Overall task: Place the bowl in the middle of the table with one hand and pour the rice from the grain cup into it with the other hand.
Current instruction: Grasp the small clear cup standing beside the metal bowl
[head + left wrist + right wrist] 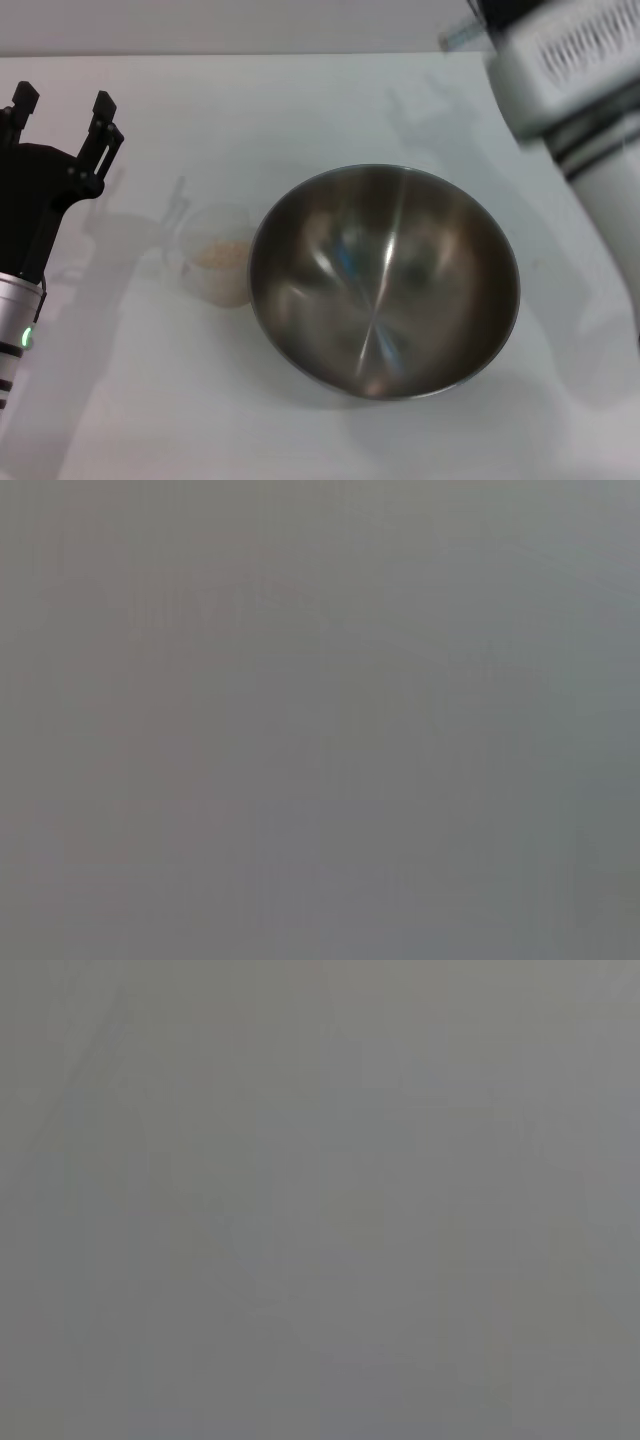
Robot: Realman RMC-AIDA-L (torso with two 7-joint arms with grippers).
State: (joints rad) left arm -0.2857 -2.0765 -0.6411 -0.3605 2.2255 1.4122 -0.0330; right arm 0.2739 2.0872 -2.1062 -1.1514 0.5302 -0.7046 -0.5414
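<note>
The bowl [384, 280] sits mid-table with the grain cup [215, 262] touching its left side, rice [222, 254] unpoured, my left gripper [62, 118] spread empty beyond the cup.

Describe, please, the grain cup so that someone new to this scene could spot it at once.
Start at the big steel bowl in the middle of the white table. Right against its rim, on the robot's left, stands the grain cup, between the bowl and the open left gripper. It is far smaller than the bowl, clear plastic, with pale rice inside.
</note>
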